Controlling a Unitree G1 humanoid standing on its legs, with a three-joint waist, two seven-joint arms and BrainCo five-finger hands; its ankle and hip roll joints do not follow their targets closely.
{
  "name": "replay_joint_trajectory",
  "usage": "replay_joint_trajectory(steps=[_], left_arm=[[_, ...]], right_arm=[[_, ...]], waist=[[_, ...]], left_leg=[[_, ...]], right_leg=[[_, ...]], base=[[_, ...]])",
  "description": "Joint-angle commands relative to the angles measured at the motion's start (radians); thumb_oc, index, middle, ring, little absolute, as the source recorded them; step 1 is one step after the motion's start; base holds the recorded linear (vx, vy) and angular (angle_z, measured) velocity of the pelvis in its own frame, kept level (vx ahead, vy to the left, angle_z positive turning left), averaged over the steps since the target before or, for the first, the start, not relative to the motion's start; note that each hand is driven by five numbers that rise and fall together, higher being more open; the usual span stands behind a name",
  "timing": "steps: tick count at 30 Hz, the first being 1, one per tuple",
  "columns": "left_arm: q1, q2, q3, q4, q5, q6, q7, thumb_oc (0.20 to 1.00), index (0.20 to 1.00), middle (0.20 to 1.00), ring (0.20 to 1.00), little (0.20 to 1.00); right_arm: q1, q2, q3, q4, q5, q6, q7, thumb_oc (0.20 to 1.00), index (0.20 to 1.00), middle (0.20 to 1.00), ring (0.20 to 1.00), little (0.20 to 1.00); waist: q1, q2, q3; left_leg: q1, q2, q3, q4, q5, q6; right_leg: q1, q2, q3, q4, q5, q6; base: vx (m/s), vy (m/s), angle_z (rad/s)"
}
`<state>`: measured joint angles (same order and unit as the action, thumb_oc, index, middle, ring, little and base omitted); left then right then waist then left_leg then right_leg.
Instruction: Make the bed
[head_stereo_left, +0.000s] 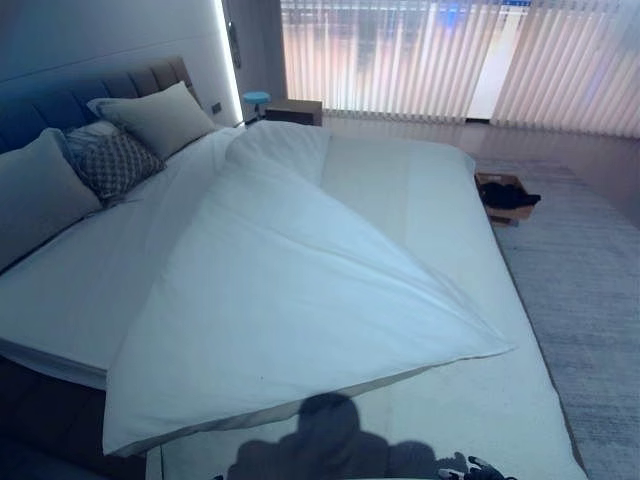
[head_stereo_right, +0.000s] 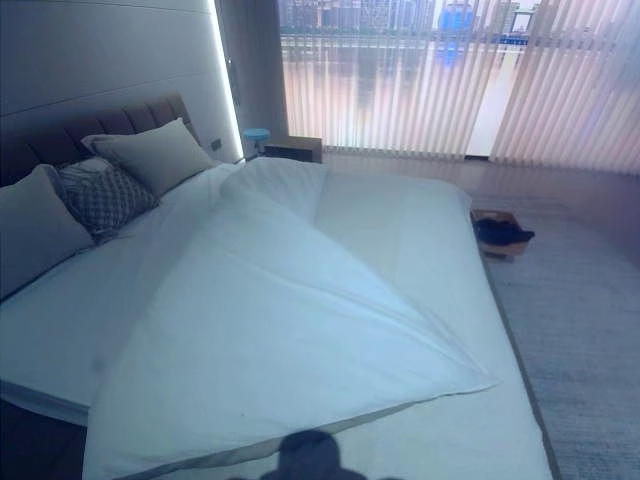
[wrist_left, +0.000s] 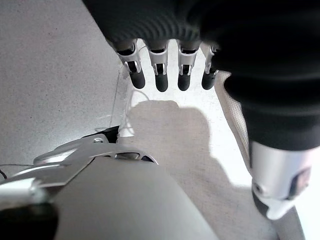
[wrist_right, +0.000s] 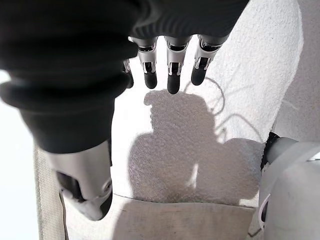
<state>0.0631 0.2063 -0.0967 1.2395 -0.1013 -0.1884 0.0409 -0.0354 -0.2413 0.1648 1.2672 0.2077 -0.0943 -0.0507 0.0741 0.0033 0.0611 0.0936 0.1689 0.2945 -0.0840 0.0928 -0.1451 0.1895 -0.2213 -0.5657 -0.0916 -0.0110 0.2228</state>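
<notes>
A wide bed (head_stereo_left: 480, 410) with a white sheet lies before me, its padded headboard (head_stereo_left: 60, 100) on the left. A white duvet (head_stereo_left: 290, 290) lies folded diagonally over it, with one corner (head_stereo_left: 505, 348) pointing right and another edge hanging off the near left side. The sheet is bare along the pillow side (head_stereo_left: 70, 290). Two plain pillows (head_stereo_left: 160, 118) (head_stereo_left: 35, 195) and a patterned cushion (head_stereo_left: 115, 165) lean on the headboard. My left hand (wrist_left: 160, 72) hangs with straight fingers over the near edge of the bed, holding nothing. My right hand (wrist_right: 172, 72) hangs the same way, with nothing in it.
A cardboard box (head_stereo_left: 505, 197) with dark things in it sits on the floor at the bed's right side. A dark nightstand (head_stereo_left: 293, 110) and a blue stool (head_stereo_left: 256, 100) stand at the far corner. Vertical blinds (head_stereo_left: 450, 60) cover the far window. Grey carpet (head_stereo_left: 590, 300) runs along the right.
</notes>
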Motion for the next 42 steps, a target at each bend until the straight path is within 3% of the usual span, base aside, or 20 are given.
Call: replay_joint_trajectory(steps=[1, 3, 6, 10, 13, 14, 16, 21, 28, 34, 38, 42], left_arm=[[-0.074, 0.021, -0.010, 0.021, -0.033, -0.041, -0.002, 1.000, 1.000, 1.000, 1.000, 1.000], [-0.089, 0.028, -0.004, 0.002, -0.057, -0.050, 0.016, 1.000, 1.000, 1.000, 1.000, 1.000], [-0.116, 0.028, 0.019, -0.135, -0.211, -0.074, 0.046, 1.000, 1.000, 1.000, 1.000, 1.000], [-0.115, 0.055, -0.030, -0.512, -0.428, -0.106, 0.013, 1.000, 1.000, 1.000, 1.000, 1.000], [-0.131, 0.071, -0.093, -0.694, -0.519, -0.092, 0.010, 1.000, 1.000, 1.000, 1.000, 1.000], [-0.131, 0.071, -0.093, -0.694, -0.519, -0.092, 0.010, 1.000, 1.000, 1.000, 1.000, 1.000], [-0.225, 0.064, -0.158, -0.795, -0.515, -0.102, 0.091, 1.000, 1.000, 1.000, 1.000, 1.000], [-0.403, 0.027, -0.223, -0.863, -0.562, -0.120, 0.173, 1.000, 1.000, 1.000, 1.000, 1.000], [-0.550, -0.002, -0.272, -0.900, -0.587, -0.108, 0.273, 1.000, 1.000, 1.000, 1.000, 1.000], [-0.594, 0.014, -0.273, -0.935, -0.539, -0.085, 0.348, 1.000, 1.000, 1.000, 1.000, 1.000], [-0.585, 0.020, -0.288, -0.956, -0.521, -0.066, 0.369, 1.000, 1.000, 1.000, 1.000, 1.000], [-0.579, 0.026, -0.300, -0.974, -0.521, -0.056, 0.369, 1.000, 1.000, 1.000, 1.000, 1.000]], right_arm=[[-0.076, 0.018, 0.004, 0.000, -0.006, -0.038, 0.004, 1.000, 1.000, 1.000, 1.000, 1.000], [-0.091, 0.015, 0.004, -0.055, 0.032, -0.052, 0.000, 1.000, 1.000, 1.000, 1.000, 1.000], [-0.118, 0.004, 0.011, -0.232, 0.111, -0.087, -0.023, 1.000, 1.000, 1.000, 1.000, 1.000], [-0.133, -0.051, 0.037, -0.590, 0.189, -0.122, -0.012, 1.000, 1.000, 1.000, 1.000, 1.000], [-0.152, -0.075, 0.032, -0.727, 0.246, -0.128, -0.023, 1.000, 1.000, 1.000, 1.000, 1.000], [-0.152, -0.075, 0.032, -0.727, 0.246, -0.128, -0.023, 1.000, 1.000, 1.000, 1.000, 1.000], [-0.249, -0.066, 0.029, -0.807, 0.238, -0.147, -0.123, 1.000, 1.000, 1.000, 1.000, 1.000], [-0.394, -0.025, 0.043, -0.867, 0.294, -0.166, -0.212, 1.000, 1.000, 1.000, 1.000, 1.000], [-0.515, 0.038, 0.036, -0.918, 0.477, -0.224, -0.284, 1.000, 1.000, 1.000, 1.000, 1.000], [-0.569, 0.084, 0.023, -0.883, 0.667, -0.284, -0.338, 1.000, 1.000, 1.000, 1.000, 1.000], [-0.553, 0.137, 0.032, -0.898, 0.841, -0.317, -0.299, 1.000, 1.000, 1.000, 1.000, 1.000], [-0.536, 0.151, 0.051, -0.916, 0.925, -0.326, -0.260, 1.000, 1.000, 1.000, 1.000, 1.000]], waist=[[0.029, -0.033, 0.039], [0.027, -0.036, 0.062], [0.024, -0.037, 0.121], [0.017, -0.025, 0.235], [0.012, -0.015, 0.294], [0.012, -0.015, 0.294], [0.002, -0.007, 0.363], [-0.012, -0.021, 0.430], [-0.017, -0.041, 0.459], [-0.005, -0.050, 0.459], [0.002, -0.057, 0.459], [0.006, -0.065, 0.459]], left_leg=[[-0.012, -0.016, -0.025, 0.057, -0.042, 0.004], [-0.042, -0.015, -0.031, 0.073, -0.042, 0.005], [-0.102, -0.009, -0.037, 0.110, -0.041, 0.005], [-0.197, -0.005, -0.053, 0.176, -0.045, 0.007], [-0.262, -0.010, -0.057, 0.195, -0.043, 0.011], [-0.263, -0.010, -0.056, 0.195, -0.043, 0.011], [-0.359, -0.017, -0.054, 0.223, -0.043, 0.021], [-0.547, -0.001, -0.050, 0.305, -0.050, 0.030], [-0.737, 0.012, -0.065, 0.377, -0.064, 0.040], [-0.820, 0.014, -0.073, 0.392, -0.067, 0.039], [-0.844, 0.013, -0.077, 0.389, -0.066, 0.039], [-0.852, 0.011, -0.074, 0.395, -0.069, 0.042]], right_leg=[[-0.015, -0.027, 0.005, 0.041, 0.083, -0.012], [-0.048, -0.028, 0.017, 0.056, 0.080, -0.014], [-0.110, -0.030, 0.033, 0.088, 0.078, -0.019], [-0.198, -0.047, 0.048, 0.133, 0.085, -0.017], [-0.271, -0.062, 0.054, 0.167, 0.087, -0.019], [-0.272, -0.062, 0.054, 0.167, 0.087, -0.019], [-0.404, -0.086, 0.078, 0.232, 0.092, -0.017], [-0.605, -0.111, 0.106, 0.331, 0.083, -0.027], [-0.779, -0.132, 0.100, 0.401, 0.074, -0.037], [-0.845, -0.138, 0.078, 0.415, 0.070, -0.042], [-0.863, -0.136, 0.062, 0.414, 0.072, -0.045], [-0.873, -0.139, 0.060, 0.419, 0.071, -0.048]], base=[[-0.06, -0.016, 0.00], [-0.08, -0.016, 0.01], [-0.14, -0.018, 0.04], [-0.14, -0.002, 0.03], [-0.11, 0.015, 0.06], [-0.21, 0.054, 0.07], [-0.27, 0.047, 0.05], [-0.16, -0.005, -0.05], [-0.08, -0.036, 0.01], [-0.01, -0.040, 0.04], [0.01, -0.028, 0.09], [0.00, 0.000, 0.00]])
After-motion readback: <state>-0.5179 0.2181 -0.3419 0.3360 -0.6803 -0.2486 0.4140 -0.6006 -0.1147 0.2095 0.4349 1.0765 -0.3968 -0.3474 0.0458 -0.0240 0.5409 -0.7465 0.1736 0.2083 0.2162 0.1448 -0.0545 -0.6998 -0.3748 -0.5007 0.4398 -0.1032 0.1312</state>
